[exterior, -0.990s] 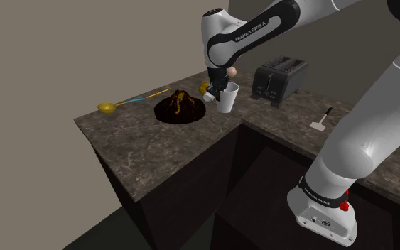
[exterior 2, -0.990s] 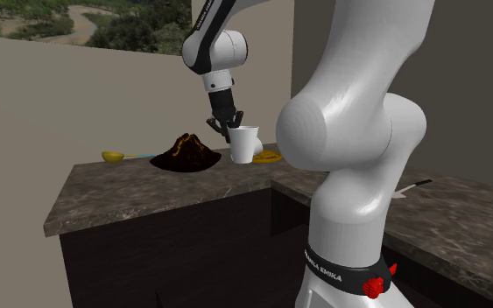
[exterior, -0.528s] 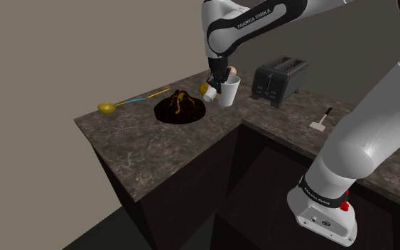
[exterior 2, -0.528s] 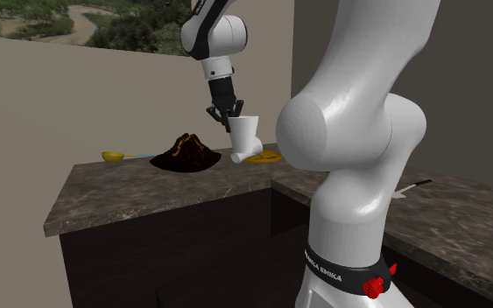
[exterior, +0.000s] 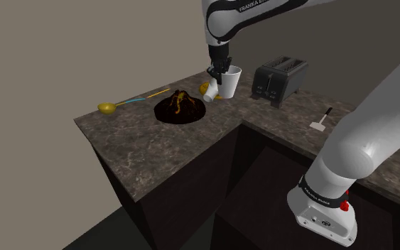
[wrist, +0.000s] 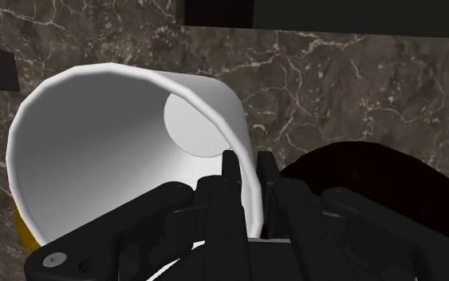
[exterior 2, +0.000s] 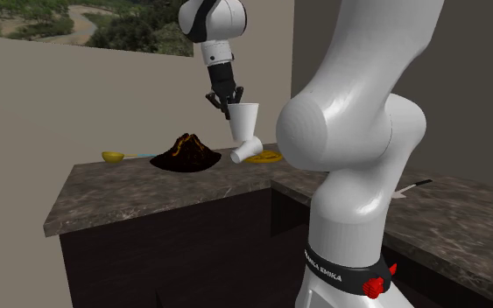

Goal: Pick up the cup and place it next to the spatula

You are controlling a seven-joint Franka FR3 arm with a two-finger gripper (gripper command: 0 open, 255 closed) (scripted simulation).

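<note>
Cup point(exterior: 231, 82) point(exterior 2: 243, 121) point(wrist: 111, 160): white and plain, mouth upward and roughly upright. It hangs in the air clear of the counter, above the back strip between the dark mound and the toaster.
Gripper point(exterior: 220, 71) point(exterior 2: 227, 107) point(wrist: 248, 172): black, pointing down. Its jaws are closed on the cup's wall at the rim, one finger inside and one outside, as the wrist view shows plainly.
Arm point(exterior: 361, 149): white with dark joints. It rises from the stand at the shoulder view's lower right and arches over to the cup.
Counter point(exterior: 141, 145) point(exterior 2: 130, 197) point(wrist: 334, 80): dark stone with pale veins, L-shaped, on dark cabinets.
Spatula point(exterior: 321, 121): pale blade and dark handle, flat on the counter's wing toward the shoulder view's right. It is well apart from the cup, beyond the toaster.
Toaster point(exterior: 280, 78): black with two slots, against the wall, near the cup on the shoulder view's right.
Dark mound point(exterior: 180, 106) point(exterior 2: 185, 152) point(wrist: 374, 187): black and round-based, streaked with orange, on the counter beside and below the cup.
Small white object point(exterior: 210, 93) point(exterior 2: 246, 152): lying on its side on the yellow dish under the cup. I cannot tell what it is.
Yellow dish point(exterior 2: 268, 157): flat, under the small white object.
Spoon point(exterior: 107, 108) point(exterior 2: 113, 157): yellow bowl with a thin teal handle, on the far side of the mound from the cup.
</note>
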